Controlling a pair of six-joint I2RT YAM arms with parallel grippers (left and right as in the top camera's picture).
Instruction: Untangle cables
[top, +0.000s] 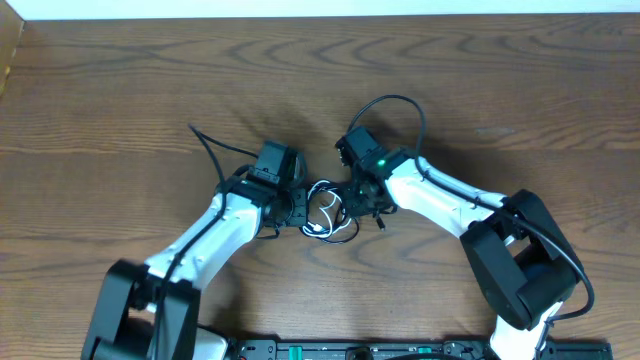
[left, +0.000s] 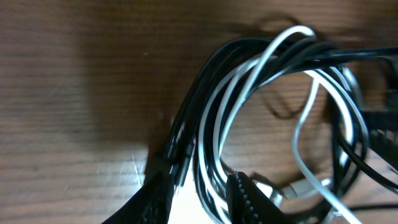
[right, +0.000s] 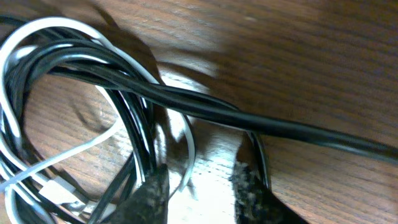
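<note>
Closest in, under the left wrist: hovers with the left gripper (left: 200, 186), part open above the cables (left: 211, 155), nothing gripped between the two toothed fingers. Just beyond the fingertips, fans out into a ring of loops lying on the wooden table (top: 150, 80). Tops out in an arc of the white cable (left: 292, 31), with dark strands touching it alongside. Shows a pale plug end (left: 301, 186) inside the ring, too blurred to tell more.

Under the right wrist: stands released at the right gripper (right: 200, 177), fingers apart, with bare wood and one white strand in the gap. Crosses just past those fingertips with the black cable (right: 205, 102), running off toward the right edge.

Farther back, from overhead: meets nose to nose over the small tangle near the table's middle, one gripper at either side of it.
</note>
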